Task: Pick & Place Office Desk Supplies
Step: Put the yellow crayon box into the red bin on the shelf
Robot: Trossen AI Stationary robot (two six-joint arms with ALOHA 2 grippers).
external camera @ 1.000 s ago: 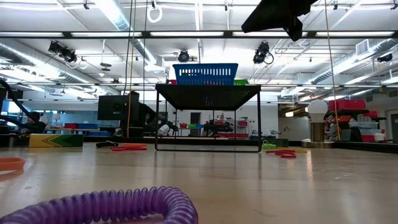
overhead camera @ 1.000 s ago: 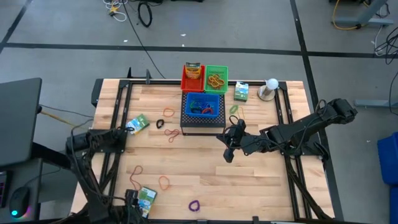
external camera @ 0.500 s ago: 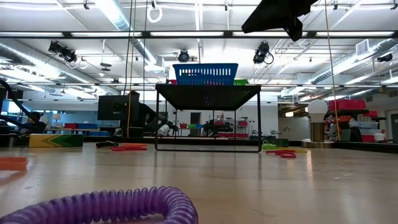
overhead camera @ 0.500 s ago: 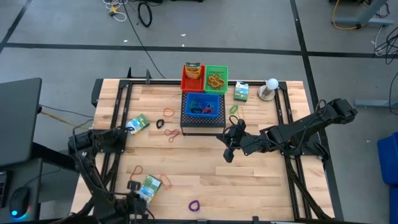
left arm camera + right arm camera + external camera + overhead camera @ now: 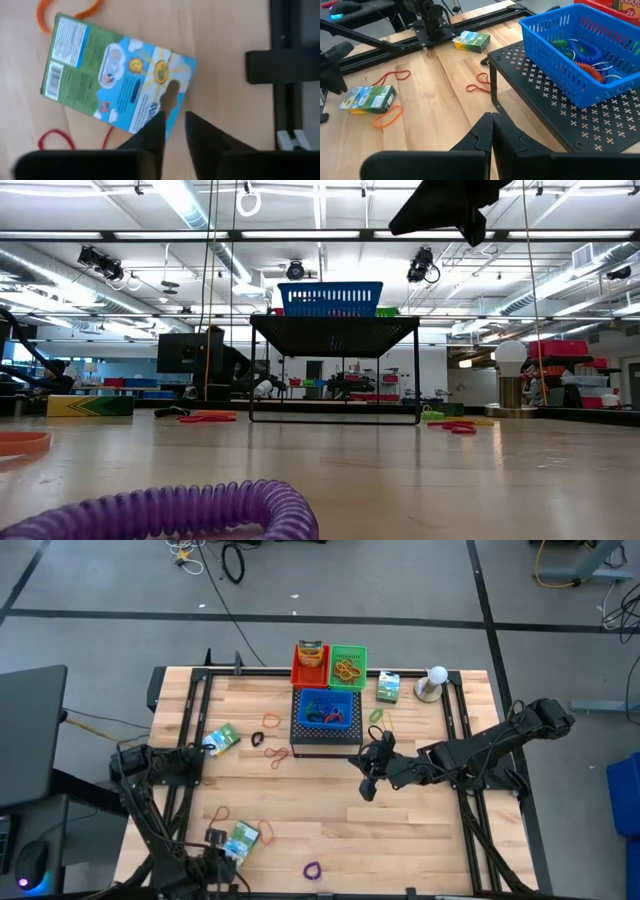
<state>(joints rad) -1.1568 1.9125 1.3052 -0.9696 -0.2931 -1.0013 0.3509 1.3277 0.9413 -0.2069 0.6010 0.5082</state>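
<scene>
At the table's near left edge, the left gripper (image 5: 214,839) is just over one end of the green-white box (image 5: 240,837), fingers slightly apart and empty, which now lies skewed beside an orange rubber band (image 5: 267,832); it is not yet grasped. Farther in, the right gripper (image 5: 368,780) waits with fingers pressed together, empty, before the blue basket (image 5: 326,711).
</scene>
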